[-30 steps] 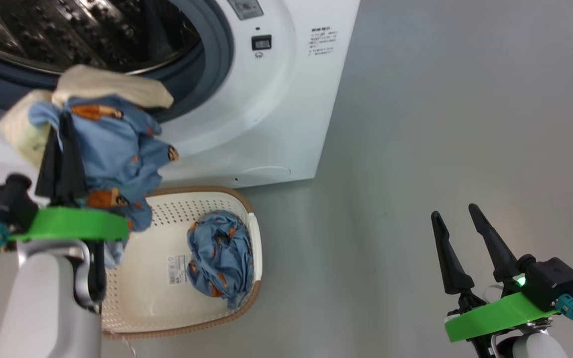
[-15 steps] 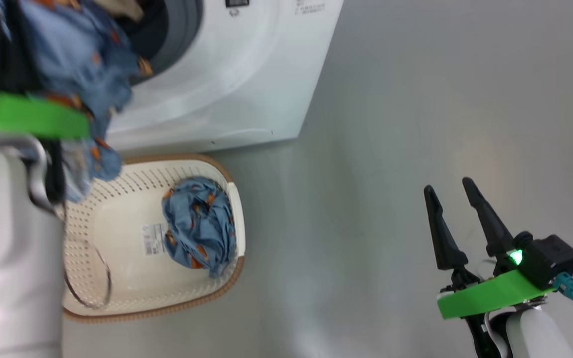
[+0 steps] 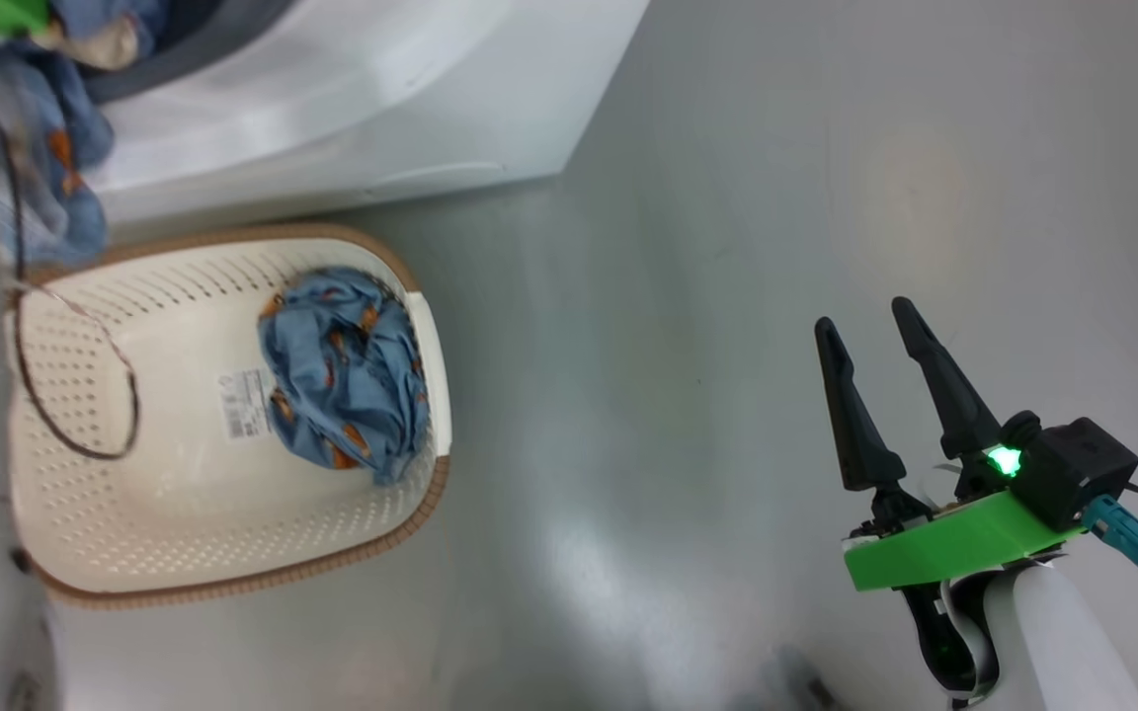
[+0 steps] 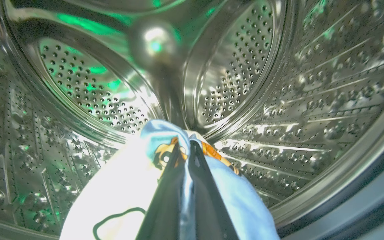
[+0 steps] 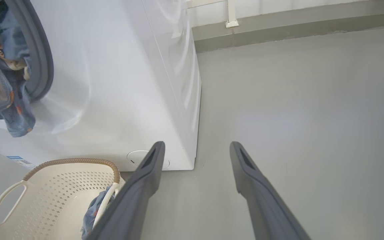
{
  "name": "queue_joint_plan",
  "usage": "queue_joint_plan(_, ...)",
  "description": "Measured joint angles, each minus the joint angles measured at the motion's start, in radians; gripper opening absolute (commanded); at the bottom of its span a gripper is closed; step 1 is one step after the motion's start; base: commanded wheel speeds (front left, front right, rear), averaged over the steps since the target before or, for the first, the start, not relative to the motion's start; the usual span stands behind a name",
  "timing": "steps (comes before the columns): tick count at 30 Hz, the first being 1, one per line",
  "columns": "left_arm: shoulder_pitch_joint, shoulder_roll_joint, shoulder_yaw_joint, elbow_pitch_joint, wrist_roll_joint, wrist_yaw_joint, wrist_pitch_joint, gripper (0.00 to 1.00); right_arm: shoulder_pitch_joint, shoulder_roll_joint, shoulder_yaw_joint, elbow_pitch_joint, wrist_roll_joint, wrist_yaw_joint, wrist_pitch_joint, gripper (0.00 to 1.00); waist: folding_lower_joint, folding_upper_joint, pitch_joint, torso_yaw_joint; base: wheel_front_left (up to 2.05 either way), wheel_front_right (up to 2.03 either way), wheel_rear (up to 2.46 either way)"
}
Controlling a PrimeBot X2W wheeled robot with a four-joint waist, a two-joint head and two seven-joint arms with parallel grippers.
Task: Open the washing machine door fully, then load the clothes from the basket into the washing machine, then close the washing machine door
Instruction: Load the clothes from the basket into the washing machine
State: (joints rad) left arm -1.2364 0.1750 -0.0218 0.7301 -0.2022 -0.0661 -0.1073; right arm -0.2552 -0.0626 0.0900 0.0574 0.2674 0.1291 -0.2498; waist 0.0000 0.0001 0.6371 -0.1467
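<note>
My left gripper [image 4: 183,144] is shut on a bundle of the clothes [image 4: 238,196], blue fabric with orange figures and a cream piece, and holds it inside the steel drum [image 4: 278,83] of the washing machine [image 3: 332,89]. Part of that bundle [image 5: 2,90] hangs out over the grey gasket. One more blue garment [image 3: 342,380] lies in the cream basket [image 3: 134,533] on the floor in front of the machine. Far off to the right, my right gripper [image 3: 861,314] stands open and empty above the floor. The washing machine door is out of view.
The grey floor [image 3: 727,197] stretches bare to the right of the machine and basket. A thin dark cable [image 3: 85,449] from my left arm loops over the basket. A wall base with a white fitting [image 5: 232,23] runs behind the machine.
My left gripper has carried the clothes bundle from the drum opening deeper into the drum. The head view has shifted with the body. The right gripper stays open.
</note>
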Motion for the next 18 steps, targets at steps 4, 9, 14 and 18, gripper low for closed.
queue_joint_plan(4, -0.079, 0.019, -0.007, 0.077, 0.007, 0.000, 0.095, 0.00, -0.019, 0.001, 0.019, 0.009, 0.030, 0.000, 0.000, 1.00, 0.0000, 0.0000, 0.040, -0.010, 0.00, 0.00, 0.00)
queue_joint_plan(9, -0.146, 0.032, -0.010, 0.160, 0.006, 0.000, 0.214, 0.00, -0.023, 0.004, 0.035, 0.023, 0.037, 0.000, 0.000, 1.00, 0.0000, 0.0000, 0.078, -0.024, 0.00, 0.00, 0.00)
queue_joint_plan(14, -0.194, 0.037, -0.008, 0.188, -0.003, 0.001, 0.248, 0.00, -0.034, 0.005, 0.048, 0.024, 0.040, 0.000, 0.000, 1.00, 0.0000, 0.0000, 0.107, -0.031, 0.00, 0.00, 0.00)
queue_joint_plan(18, -0.219, 0.046, -0.005, 0.194, -0.012, 0.001, 0.228, 0.00, -0.034, 0.005, 0.058, 0.024, 0.043, 0.000, 0.000, 1.00, 0.0000, 0.0000, 0.133, -0.035, 0.00, 0.00, 0.00)
